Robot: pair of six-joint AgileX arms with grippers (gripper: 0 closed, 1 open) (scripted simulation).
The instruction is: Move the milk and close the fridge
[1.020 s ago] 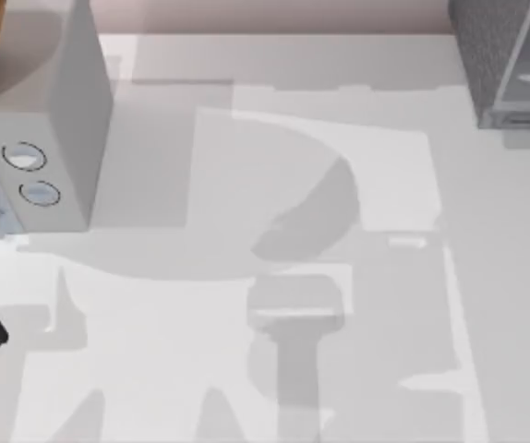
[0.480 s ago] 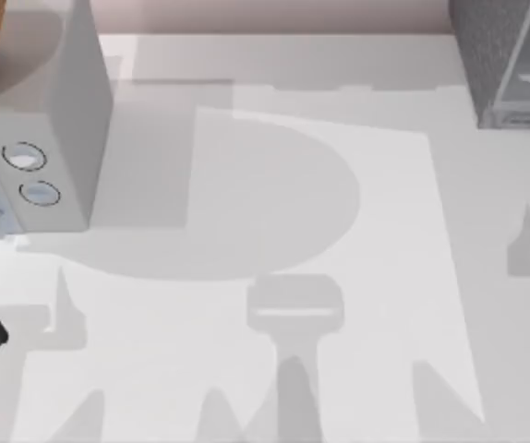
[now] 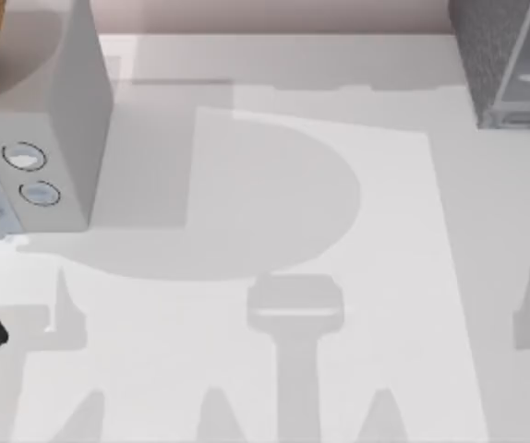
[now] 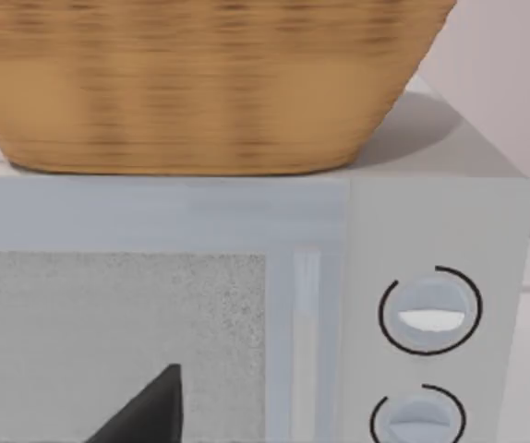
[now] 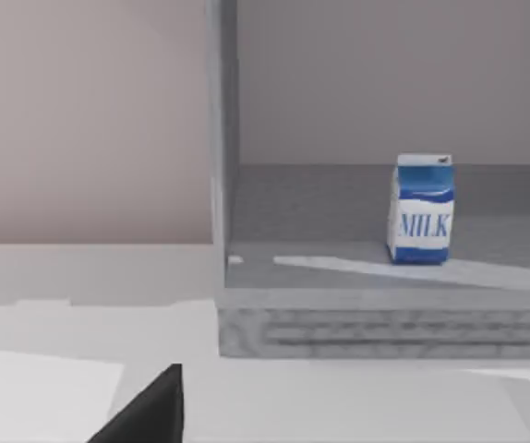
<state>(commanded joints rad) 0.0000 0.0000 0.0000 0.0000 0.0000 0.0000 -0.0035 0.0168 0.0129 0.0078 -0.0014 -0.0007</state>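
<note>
With the milk (image 5: pixel 422 210) upright inside the open fridge (image 5: pixel 385 323) at the surface's (image 3: pixel 274 185) far right corner, closing the door is next; neither tool's opening can be told.

Even, bright rendered lighting; the white table (image 3: pixel 403 231) carries soft-edged grey shadows, a large rounded one at centre and spiky arm-shaped ones along the near edge and at right. A pale streak of light crosses the fridge (image 5: pixel 385 323) floor beside the milk (image 5: pixel 421 210), its interior dimmer. The basket (image 4: pixel 200 83) on the microwave (image 4: pixel 431 231) looks streaky, blurred.
</note>
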